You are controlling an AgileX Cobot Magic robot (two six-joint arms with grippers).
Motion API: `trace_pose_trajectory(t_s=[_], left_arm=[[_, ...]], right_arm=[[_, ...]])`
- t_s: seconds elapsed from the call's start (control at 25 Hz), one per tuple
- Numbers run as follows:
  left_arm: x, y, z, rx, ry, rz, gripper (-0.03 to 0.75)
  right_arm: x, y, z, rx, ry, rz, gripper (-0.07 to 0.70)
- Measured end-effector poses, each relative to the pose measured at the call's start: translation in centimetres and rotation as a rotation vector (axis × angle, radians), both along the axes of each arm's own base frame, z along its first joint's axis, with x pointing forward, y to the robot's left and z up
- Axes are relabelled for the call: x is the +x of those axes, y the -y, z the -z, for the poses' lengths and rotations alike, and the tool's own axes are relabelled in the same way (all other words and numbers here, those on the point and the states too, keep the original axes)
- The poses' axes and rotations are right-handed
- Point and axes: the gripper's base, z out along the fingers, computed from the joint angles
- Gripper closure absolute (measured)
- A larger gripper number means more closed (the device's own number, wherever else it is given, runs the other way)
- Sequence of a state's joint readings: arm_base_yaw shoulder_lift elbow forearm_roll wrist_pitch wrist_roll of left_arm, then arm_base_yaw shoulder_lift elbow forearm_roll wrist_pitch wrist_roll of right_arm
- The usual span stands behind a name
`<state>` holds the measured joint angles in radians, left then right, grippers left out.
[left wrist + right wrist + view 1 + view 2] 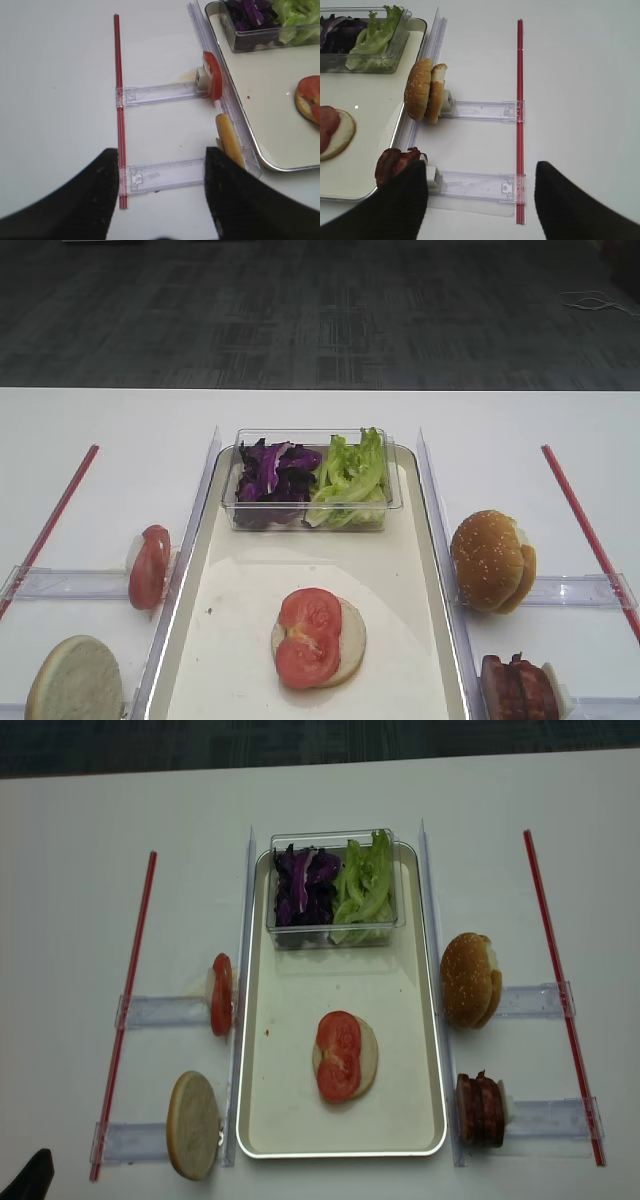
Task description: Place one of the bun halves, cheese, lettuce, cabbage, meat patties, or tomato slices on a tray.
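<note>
On the cream tray (420, 640) lies a bun half (350, 640) with two tomato slices (310, 635) on top. Left of the tray, another tomato slice (149, 566) and a pale bun half (75, 680) stand on edge. To the tray's right are sesame bun halves (492, 560) and meat patties (518, 688). Cabbage (272, 475) and lettuce (350, 478) fill a box. No cheese shows. My left gripper (162, 195) is open above a clear holder, near the bun half (229, 142). My right gripper (482, 200) is open, its left finger beside the meat patties (392, 165).
The clear plastic box (310, 515) sits at the tray's far end. Clear upright rails (245, 920) run along both long sides of the tray. Clear holders (160, 1010) reach out to red rods (50, 525) (590, 535) on either side.
</note>
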<state>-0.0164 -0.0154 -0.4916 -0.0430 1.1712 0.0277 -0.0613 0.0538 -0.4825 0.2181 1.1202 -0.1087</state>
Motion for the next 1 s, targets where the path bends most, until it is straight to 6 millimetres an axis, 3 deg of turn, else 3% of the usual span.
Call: trace_pose_trajectory(t_s=[1.0], left_arm=[[0.0,0.0,0.0,-0.015,-0.001,-0.01,0.316]], right_arm=[[0.0,0.0,0.0,0.0,0.0,0.0,0.162]])
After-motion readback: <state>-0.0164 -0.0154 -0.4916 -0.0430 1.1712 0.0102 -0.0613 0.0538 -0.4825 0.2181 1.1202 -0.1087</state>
